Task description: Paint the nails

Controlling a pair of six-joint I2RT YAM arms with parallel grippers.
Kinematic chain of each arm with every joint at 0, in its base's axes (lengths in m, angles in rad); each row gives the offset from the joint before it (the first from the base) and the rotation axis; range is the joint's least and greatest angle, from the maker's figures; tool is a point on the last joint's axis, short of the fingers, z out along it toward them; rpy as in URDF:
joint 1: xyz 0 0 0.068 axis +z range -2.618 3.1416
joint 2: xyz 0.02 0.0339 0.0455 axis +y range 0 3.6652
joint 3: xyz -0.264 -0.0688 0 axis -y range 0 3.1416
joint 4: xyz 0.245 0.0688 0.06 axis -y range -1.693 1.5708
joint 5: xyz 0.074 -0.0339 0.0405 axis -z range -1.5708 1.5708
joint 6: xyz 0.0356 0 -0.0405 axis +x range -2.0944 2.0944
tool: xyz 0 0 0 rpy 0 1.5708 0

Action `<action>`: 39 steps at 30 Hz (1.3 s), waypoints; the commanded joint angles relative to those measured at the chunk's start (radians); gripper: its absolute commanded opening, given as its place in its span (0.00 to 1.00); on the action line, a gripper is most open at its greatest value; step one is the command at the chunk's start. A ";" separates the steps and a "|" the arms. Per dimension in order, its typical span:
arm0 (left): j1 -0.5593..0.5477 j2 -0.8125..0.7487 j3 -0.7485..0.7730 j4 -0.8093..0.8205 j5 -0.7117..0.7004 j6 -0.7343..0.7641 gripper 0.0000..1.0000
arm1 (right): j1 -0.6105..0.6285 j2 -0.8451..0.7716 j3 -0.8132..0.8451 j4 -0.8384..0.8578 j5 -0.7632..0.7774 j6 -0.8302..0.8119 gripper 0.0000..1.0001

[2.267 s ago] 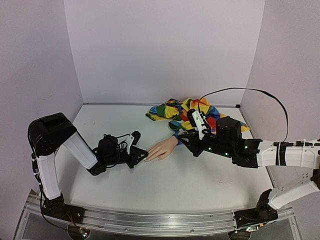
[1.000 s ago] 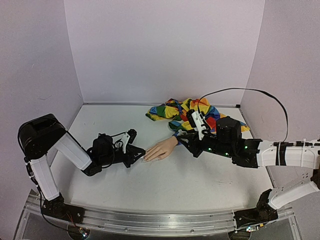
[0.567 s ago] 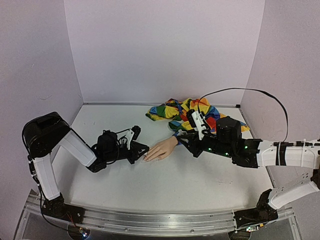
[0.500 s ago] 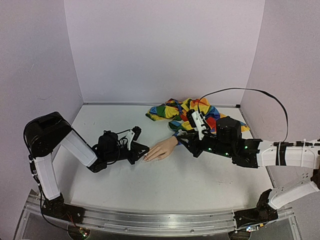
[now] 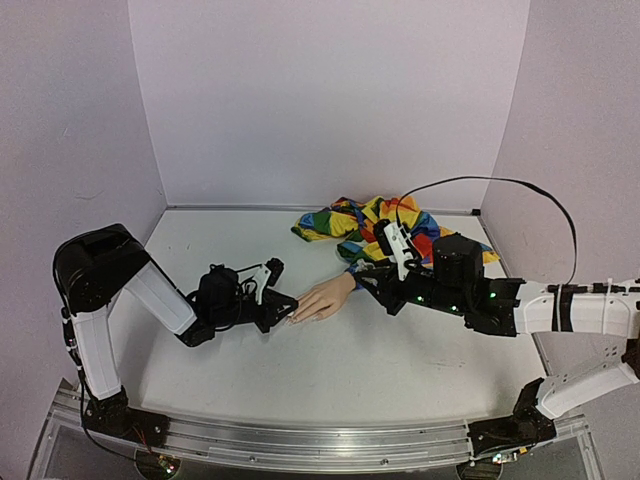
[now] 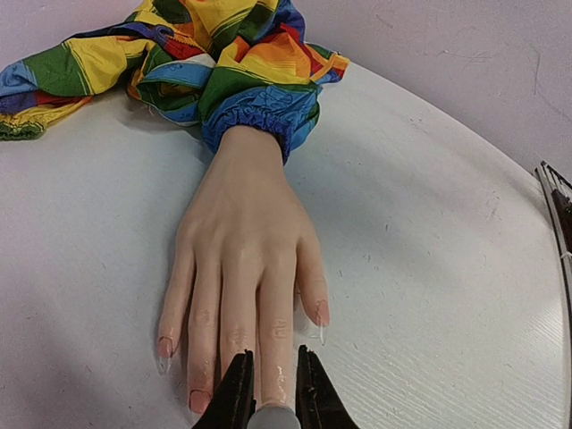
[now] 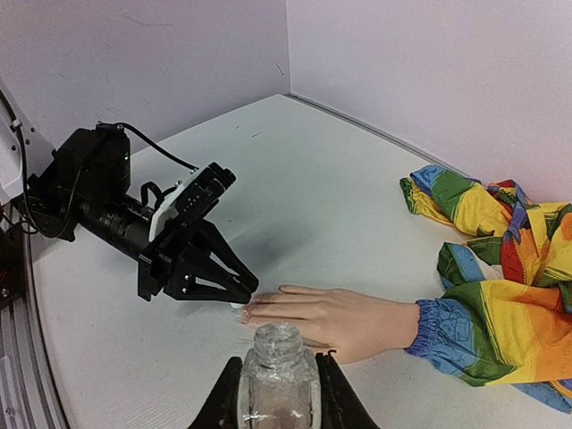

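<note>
The peach mannequin hand (image 5: 322,298) lies palm down, its wrist in the rainbow sleeve (image 5: 370,225). In the left wrist view its fingers (image 6: 246,250) point at me. Pink nails (image 6: 322,313) show on three of them. My left gripper (image 6: 273,357) is shut on a grey brush cap (image 6: 273,416) right over the tip of one finger, whose nail is hidden. From the right wrist, the left gripper (image 7: 246,286) touches the fingertips. My right gripper (image 7: 279,359) is shut on the small clear bottle (image 7: 278,384), uncapped and upright, just short of the hand (image 7: 349,317).
The sleeve cloth (image 7: 500,295) is bunched at the back right, near the right wall. A black cable (image 5: 500,182) arcs over the right arm. Lilac walls close in the white table (image 5: 330,370) on three sides.
My left gripper has shifted slightly right, back onto the fingertips. The right arm and the bottle have not moved.
</note>
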 commanded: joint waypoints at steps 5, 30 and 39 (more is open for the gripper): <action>0.004 0.022 0.032 0.030 0.021 0.000 0.00 | -0.005 -0.028 0.005 0.067 0.002 0.012 0.00; 0.006 -0.009 -0.037 0.031 -0.005 0.001 0.00 | -0.005 -0.033 0.006 0.067 -0.007 0.018 0.00; 0.006 -0.072 -0.070 0.030 -0.013 0.000 0.00 | -0.005 -0.032 0.011 0.068 -0.015 0.021 0.00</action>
